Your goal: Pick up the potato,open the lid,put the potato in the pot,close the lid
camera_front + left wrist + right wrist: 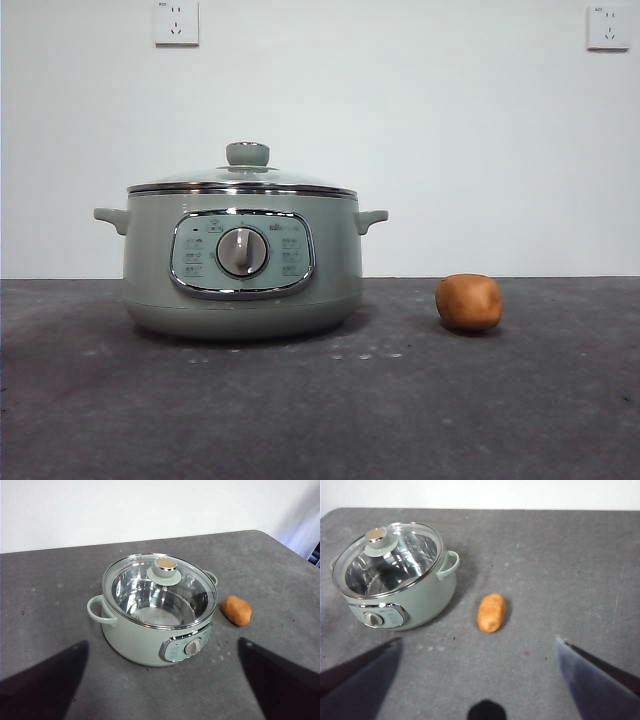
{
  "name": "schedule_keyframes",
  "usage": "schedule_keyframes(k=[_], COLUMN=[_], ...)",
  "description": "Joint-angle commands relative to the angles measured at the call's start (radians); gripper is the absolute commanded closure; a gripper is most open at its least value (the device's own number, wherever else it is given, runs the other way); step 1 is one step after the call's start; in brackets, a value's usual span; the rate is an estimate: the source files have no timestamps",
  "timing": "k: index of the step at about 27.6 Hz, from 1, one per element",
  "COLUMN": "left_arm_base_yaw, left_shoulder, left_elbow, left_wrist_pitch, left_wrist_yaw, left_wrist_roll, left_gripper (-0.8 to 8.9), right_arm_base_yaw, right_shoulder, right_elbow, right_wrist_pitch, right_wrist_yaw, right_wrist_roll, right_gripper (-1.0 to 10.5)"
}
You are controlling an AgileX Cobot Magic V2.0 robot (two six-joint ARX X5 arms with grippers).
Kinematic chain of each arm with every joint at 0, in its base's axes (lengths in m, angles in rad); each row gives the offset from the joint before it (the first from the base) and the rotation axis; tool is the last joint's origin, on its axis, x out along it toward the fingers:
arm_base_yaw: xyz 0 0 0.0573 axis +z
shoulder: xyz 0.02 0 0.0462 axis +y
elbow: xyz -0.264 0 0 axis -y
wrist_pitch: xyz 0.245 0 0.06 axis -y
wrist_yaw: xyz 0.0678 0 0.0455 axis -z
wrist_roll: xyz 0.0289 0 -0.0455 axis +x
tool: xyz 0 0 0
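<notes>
Pot upright on the grey tabletop, dial and control panel turned toward the front camera. Lid seated flat on the rim, green knob on top, so nothing can go inside until it comes off. Through the glass in the left wrist view, only a bare steel bowl. Potato lying on the tabletop near the pot, apart from it and not touching, on the side of the pot's right handle as seen from the front.

Left gripper high above the tabletop, jaws spread wide and empty, looking down on pot and lid. Right gripper likewise raised, jaws released and holding nothing, potato roughly centred ahead of them. Probably the reason for this split: right arm best placed for the potato, left arm for the knob. Neither arm visible in the front view, so both well back from the work.

No step of the task done yet; picking up the potato likely first.
</notes>
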Motion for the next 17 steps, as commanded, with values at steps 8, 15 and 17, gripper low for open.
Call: schedule_keyframes(k=[8, 15, 17], left_arm_base_yaw=[-0.003, -0.003, -0.003], left_shoulder=[0.011, 0.013, 0.014], left_elbow=[0.010, 0.010, 0.010], left_wrist_pitch=[0.003, 0.002, 0.002], left_wrist_yaw=[0.004, 0.004, 0.004], left_wrist_roll=[0.008, 0.008, 0.008], left_gripper=[1.45, 1.45, 1.45], right_arm_base_yaw=[0.002, 0.071, 0.112], right_shoulder=[0.139, 0.378, 0.504], right_elbow=[0.003, 0.009, 0.028], right_wrist_pitch=[0.048, 0.163, 0.210], right_wrist_yaw=[-0.066, -0.062, -0.023], right_wrist_roll=[0.019, 0.027, 0.027], right_gripper=[2.8, 2.9, 2.9])
